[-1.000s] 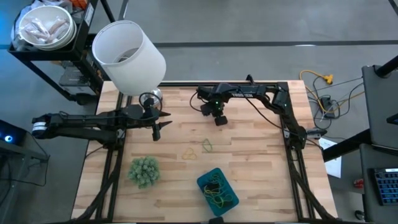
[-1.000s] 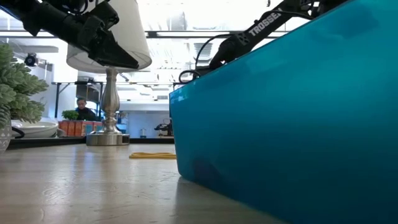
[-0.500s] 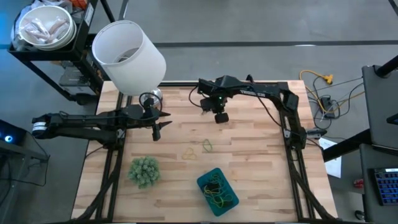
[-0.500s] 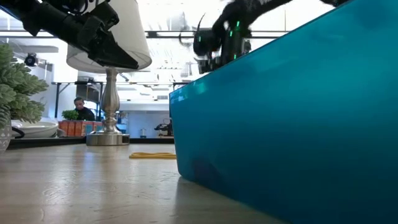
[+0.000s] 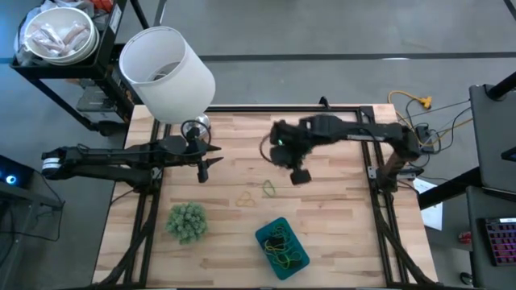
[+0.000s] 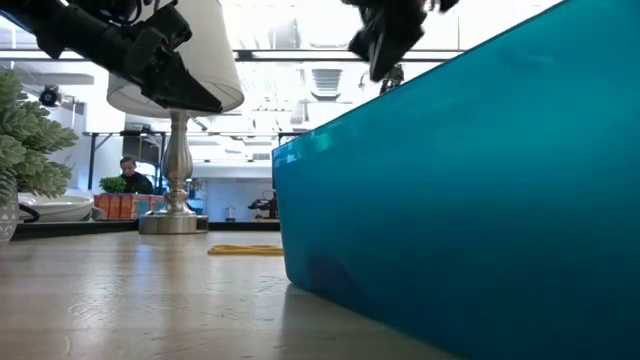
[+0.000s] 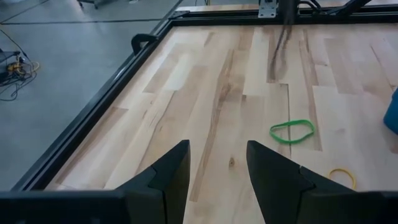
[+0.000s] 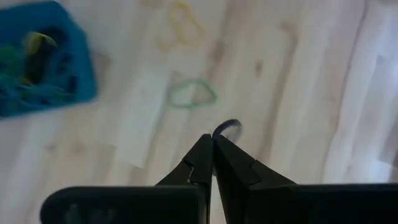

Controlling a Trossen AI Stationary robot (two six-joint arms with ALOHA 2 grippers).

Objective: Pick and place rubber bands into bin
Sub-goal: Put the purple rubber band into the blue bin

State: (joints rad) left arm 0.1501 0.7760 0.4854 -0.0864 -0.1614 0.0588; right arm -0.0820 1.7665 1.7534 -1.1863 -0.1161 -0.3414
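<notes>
**Right gripper above two loose bands, bin nearby**

Seen from above, the right gripper (image 5: 299, 175) hangs over the middle of the wooden table (image 5: 339, 217), its fingers pressed together. In its wrist view a small dark loop (image 8: 226, 127) curls at the fingertips; whether it is pinched there cannot be told. A green band (image 5: 268, 189) lies on the wood just beside the gripper, toward the table's front. A yellow band (image 5: 245, 198) lies next to the green one, farther from the gripper. The teal bin (image 5: 281, 246) sits near the front edge, holding a tangle of yellow, green and black bands. The left gripper (image 5: 202, 163) waits over the table's left side, fingers apart and empty.
</notes>
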